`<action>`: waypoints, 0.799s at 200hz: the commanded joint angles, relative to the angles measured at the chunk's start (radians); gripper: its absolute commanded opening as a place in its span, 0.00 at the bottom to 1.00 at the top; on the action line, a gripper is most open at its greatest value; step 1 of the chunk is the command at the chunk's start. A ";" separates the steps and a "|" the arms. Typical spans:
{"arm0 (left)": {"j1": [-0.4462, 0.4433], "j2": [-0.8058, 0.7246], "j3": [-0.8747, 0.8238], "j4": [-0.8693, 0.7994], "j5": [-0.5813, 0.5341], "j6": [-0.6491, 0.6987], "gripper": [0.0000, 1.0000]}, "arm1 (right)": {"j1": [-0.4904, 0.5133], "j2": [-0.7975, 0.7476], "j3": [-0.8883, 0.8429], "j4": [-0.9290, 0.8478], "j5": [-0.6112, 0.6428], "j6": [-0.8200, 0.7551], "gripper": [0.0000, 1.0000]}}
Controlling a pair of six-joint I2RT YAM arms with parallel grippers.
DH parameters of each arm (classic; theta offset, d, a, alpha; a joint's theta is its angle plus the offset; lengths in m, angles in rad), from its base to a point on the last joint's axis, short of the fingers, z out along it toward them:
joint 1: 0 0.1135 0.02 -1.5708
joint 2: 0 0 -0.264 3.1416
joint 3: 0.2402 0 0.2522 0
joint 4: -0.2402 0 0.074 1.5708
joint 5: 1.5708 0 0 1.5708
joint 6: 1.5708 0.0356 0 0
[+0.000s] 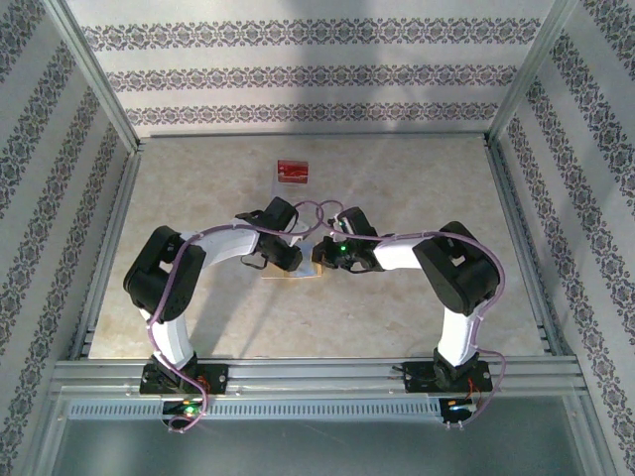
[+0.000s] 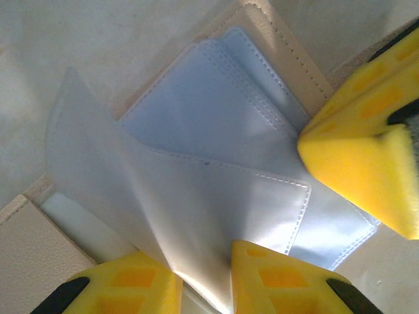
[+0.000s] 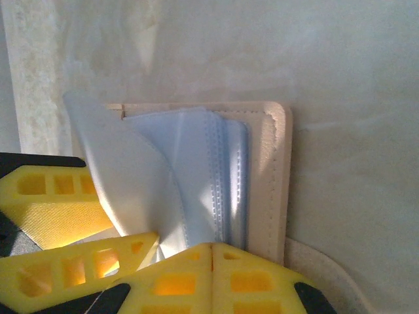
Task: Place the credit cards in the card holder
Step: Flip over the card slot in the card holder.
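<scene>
The card holder [image 1: 296,272], a tan wallet, lies open mid-table between both grippers. Its grey-blue pockets [image 2: 216,98] fan out inside the tan cover [image 3: 275,170]. My left gripper [image 2: 200,256] is part open around one translucent pocket leaf [image 2: 131,176], lifted off the rest; the leaf [image 3: 124,163] rises beside the left fingers [image 3: 59,203]. My right gripper [image 3: 212,247] is shut, nothing between its pads, its tip resting at the pockets' near edge; one right finger [image 2: 357,157] sits on the pockets. The red credit cards [image 1: 293,171] lie far back, away from both grippers [image 1: 288,260] [image 1: 323,254].
The beige tabletop [image 1: 417,178] is bounded by metal rails [image 1: 516,218] and patterned walls. The wallet's rounded closing tab [image 3: 327,268] lies on the table beside the right gripper. The other tan cover half [image 2: 33,252] sits next to the left fingers.
</scene>
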 commanded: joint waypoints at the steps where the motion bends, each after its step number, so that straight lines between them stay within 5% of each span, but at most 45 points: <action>1: 0.017 -0.024 -0.024 -0.024 0.019 -0.013 0.25 | 0.017 0.018 0.027 0.013 -0.022 0.008 0.06; 160: 0.091 -0.094 -0.096 0.057 0.168 -0.076 0.37 | 0.022 0.001 0.038 -0.035 -0.006 -0.005 0.06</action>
